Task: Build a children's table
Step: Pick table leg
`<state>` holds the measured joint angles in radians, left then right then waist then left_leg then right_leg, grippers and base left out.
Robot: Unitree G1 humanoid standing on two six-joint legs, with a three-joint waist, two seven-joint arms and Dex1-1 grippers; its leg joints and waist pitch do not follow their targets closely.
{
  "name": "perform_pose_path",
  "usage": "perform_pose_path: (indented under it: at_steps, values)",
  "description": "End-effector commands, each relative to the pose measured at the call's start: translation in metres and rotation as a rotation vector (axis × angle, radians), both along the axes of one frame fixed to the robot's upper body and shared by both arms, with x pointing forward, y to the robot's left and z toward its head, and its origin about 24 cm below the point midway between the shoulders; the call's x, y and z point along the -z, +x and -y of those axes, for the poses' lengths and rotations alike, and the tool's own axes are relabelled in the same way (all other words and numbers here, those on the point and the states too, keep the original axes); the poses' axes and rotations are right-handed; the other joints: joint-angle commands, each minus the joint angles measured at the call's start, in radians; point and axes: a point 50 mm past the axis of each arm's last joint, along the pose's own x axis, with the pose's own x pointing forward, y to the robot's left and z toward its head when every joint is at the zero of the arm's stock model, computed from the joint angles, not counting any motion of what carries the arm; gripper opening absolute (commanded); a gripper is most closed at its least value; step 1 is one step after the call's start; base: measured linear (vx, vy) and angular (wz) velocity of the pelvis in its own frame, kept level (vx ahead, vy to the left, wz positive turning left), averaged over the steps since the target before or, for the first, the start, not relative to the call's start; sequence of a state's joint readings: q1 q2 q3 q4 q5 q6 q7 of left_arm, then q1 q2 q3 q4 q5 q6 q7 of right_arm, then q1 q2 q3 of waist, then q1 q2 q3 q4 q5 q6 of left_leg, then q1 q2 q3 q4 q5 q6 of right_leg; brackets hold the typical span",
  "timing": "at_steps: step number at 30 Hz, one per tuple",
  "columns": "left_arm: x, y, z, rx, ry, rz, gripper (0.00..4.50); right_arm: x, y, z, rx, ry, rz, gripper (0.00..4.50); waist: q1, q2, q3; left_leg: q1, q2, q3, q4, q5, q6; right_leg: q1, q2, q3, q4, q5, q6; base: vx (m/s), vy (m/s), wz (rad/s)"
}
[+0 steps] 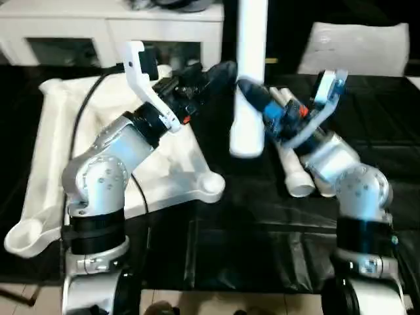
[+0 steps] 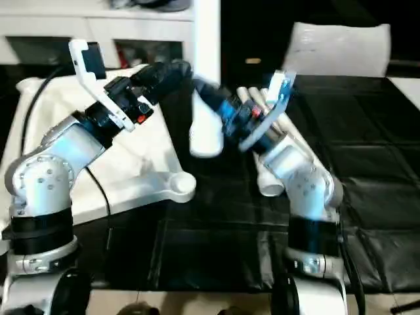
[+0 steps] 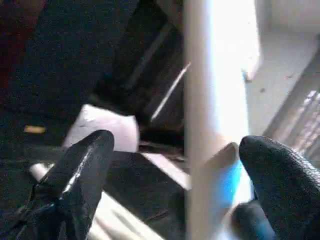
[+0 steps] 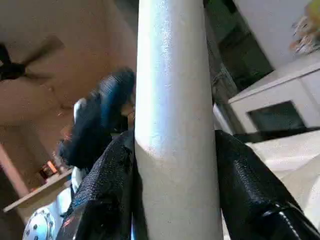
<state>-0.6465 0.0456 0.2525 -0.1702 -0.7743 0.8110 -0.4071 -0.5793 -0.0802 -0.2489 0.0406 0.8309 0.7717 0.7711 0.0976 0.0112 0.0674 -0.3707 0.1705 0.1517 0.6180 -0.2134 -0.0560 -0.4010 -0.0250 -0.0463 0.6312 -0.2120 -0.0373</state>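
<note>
Right tool (image 1: 252, 92) is clamping an upright white leg (image 1: 249, 79), its long axis standing vertical just beyond the upturned tabletop (image 1: 59, 170); left tool (image 1: 220, 72), spread wide, is flanking it.

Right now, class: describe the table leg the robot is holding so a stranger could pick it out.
Start at the white table top on the black mat. Just to its right, the right gripper holds one leg upright; the other legs lie flat.
</note>
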Motion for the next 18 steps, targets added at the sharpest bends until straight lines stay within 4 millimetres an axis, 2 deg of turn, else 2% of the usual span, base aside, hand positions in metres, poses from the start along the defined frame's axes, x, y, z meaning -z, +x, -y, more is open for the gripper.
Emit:
perform_pose_path:
  at_steps: [1,5,10,18]
  values:
    - [-0.009,-0.003,0.001,0.030,-0.019,0.024,4.50,-0.007,-0.005,0.001,-0.019,0.014,0.038,1.86,0.004,-0.011,-0.080,-0.001,0.046,-0.008,-0.058,0.054,0.064,0.069,-0.104,0.055,-0.064,0.011,-0.199,0.000,0.000,0.00]
    - [-0.012,-0.006,0.000,0.061,-0.054,0.028,4.50,-0.006,-0.008,-0.001,-0.047,-0.002,0.046,1.86,0.008,-0.011,-0.078,-0.001,0.046,-0.009,-0.060,0.040,0.047,0.071,-0.104,0.055,-0.068,-0.030,-0.176,0.000,0.000,0.00]
    - [-0.013,-0.008,-0.001,0.083,-0.066,0.016,4.50,-0.004,-0.012,-0.003,-0.072,-0.025,0.055,1.86,0.010,-0.014,-0.078,-0.002,0.044,-0.009,-0.060,0.044,0.044,0.070,-0.102,0.055,-0.069,-0.039,-0.162,0.000,0.000,0.00]
    - [-0.011,-0.010,0.000,0.096,-0.032,0.014,4.50,-0.001,-0.016,-0.008,-0.086,-0.091,0.074,1.86,0.013,-0.008,-0.078,-0.001,0.045,-0.010,-0.060,0.043,0.034,0.067,-0.101,0.055,-0.070,-0.050,-0.143,0.000,0.000,0.00]
